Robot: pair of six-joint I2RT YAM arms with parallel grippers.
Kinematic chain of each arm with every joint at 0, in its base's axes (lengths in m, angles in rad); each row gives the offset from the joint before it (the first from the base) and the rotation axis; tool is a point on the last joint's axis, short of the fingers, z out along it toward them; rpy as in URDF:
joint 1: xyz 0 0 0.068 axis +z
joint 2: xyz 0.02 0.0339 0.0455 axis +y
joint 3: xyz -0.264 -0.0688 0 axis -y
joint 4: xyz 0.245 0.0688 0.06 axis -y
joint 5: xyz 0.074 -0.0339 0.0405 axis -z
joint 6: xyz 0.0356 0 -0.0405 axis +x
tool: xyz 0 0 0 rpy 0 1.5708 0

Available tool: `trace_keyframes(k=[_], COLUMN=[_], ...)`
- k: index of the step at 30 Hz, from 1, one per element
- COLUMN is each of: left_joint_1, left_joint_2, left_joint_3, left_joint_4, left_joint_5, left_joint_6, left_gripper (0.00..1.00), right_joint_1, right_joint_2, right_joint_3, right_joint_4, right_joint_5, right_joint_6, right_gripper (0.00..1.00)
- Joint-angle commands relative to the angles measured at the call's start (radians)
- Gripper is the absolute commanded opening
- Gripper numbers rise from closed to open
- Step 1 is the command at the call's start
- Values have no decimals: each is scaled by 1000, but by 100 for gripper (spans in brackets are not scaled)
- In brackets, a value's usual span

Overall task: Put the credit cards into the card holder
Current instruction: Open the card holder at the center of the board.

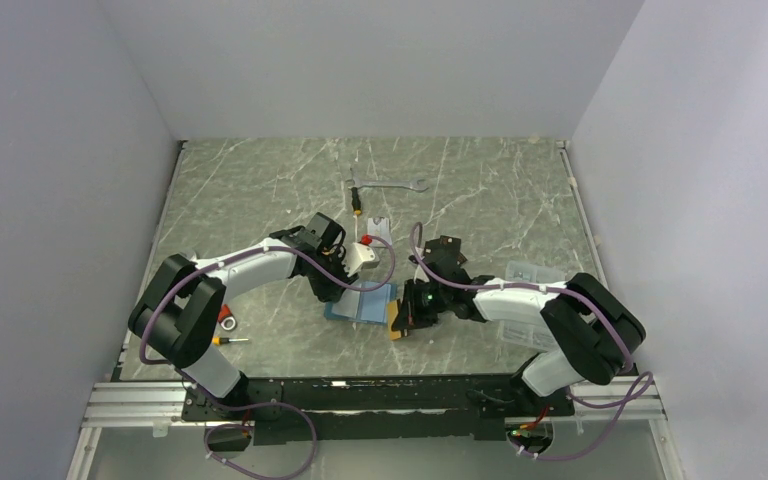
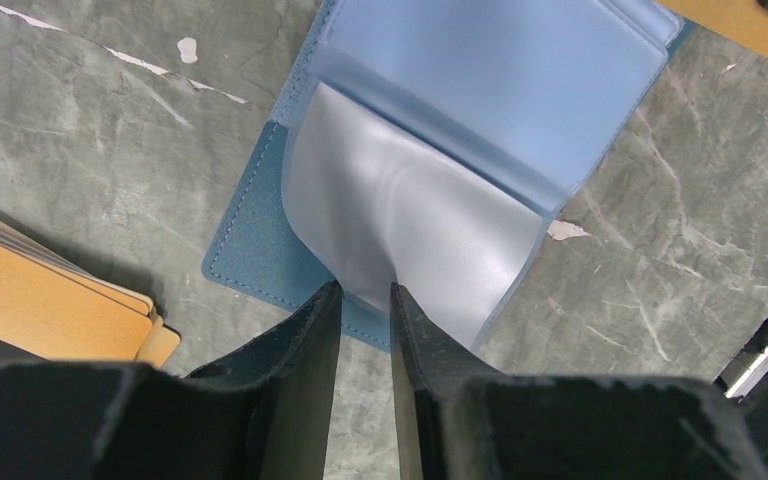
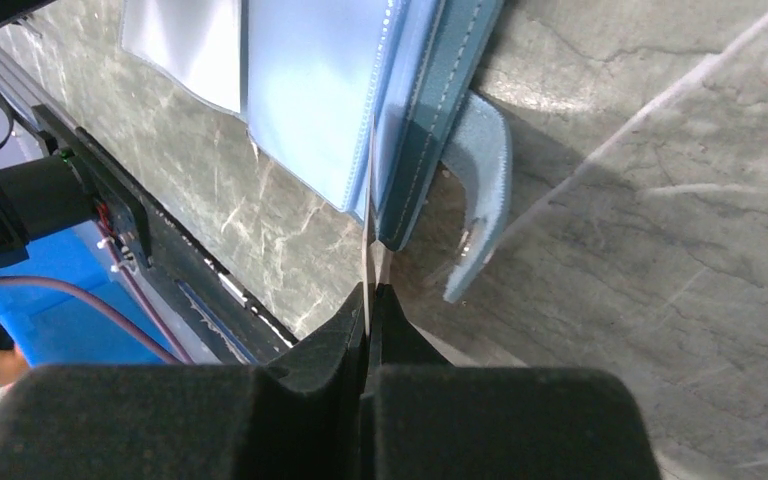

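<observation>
Centrally, near edge of table [image 1: 260, 190]: holder [image 2: 250, 250] lies open and flat, teal cover down, pale blue pockets up. One clear sleeve [image 2: 410, 230] bows up off the cover.

Left claw [image 2: 365, 300]: jaws a narrow gap apart, tips at the holder's near edge. Sleeve's lower edge dips in between the tips, but no pinch shows (bare table is visible through the gap).

Right claw [image 3: 370, 295]: jaws pressed together on one card [image 1: 394, 324], orange, seen edge-on from the wrist. Its far end meets the holder's edge, just beside the snap tab [image 3: 485, 160], which hangs loose over the table. How far the card sits inside a pocket: cannot tell.

Other cards:
- an orange stack [image 2: 50, 310] on the table just left of the holder in the left wrist view, apart from it
- the stack is hidden under the left arm in the top view

Elsewhere:
- wrench [image 1: 390, 185] toward the far side, well apart
- yellow-handled tool [image 1: 226, 320] near the left arm's base
- clear packet [image 1: 528, 270] to the right, by the right arm
</observation>
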Motion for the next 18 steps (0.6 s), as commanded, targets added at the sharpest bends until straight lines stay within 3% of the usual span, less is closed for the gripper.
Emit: trace_keyframes(k=[1,18], left_joint_1=[8,30], left_joint_2=[-28,-36], left_joint_3=[6,22], left_joint_4=[-2,-16], left_joint_5=[27,11], left_joint_6=[13,18], left_gripper=[30,28], right_joint_1=[10,-2], right_joint_2=[-14,38], right_joint_3=[55,28], right_joint_4=[-25,-3], right_joint_5=[21,-7], right_joint_6=[-54,-26], right_gripper=[0,0])
